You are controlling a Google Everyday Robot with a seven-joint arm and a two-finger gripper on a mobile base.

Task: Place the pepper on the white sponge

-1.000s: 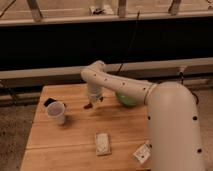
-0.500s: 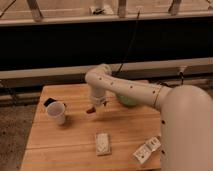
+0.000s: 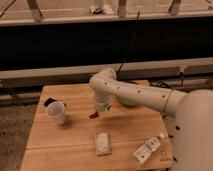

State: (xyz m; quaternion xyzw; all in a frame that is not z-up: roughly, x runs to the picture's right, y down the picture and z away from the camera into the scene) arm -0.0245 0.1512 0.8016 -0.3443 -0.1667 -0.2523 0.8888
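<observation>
My gripper (image 3: 98,112) hangs from the white arm above the middle of the wooden table (image 3: 75,150). It is shut on the pepper (image 3: 93,115), a small dark red piece that sticks out at its lower left, held about a hand's width above the tabletop. The white sponge (image 3: 102,143) lies flat on the table in front of the gripper, about a hand's width nearer the front edge and slightly to the right. The pepper and the sponge are apart.
A white cup (image 3: 57,112) stands to the left of the gripper, with a small black object (image 3: 49,102) behind it. A clear plastic bottle (image 3: 148,148) lies at the front right. The green bowl (image 3: 128,103) is mostly hidden behind the arm.
The gripper with the pepper has moved a little toward the front of the table and slightly right, closer to the sponge. Nothing else on the table has moved.
</observation>
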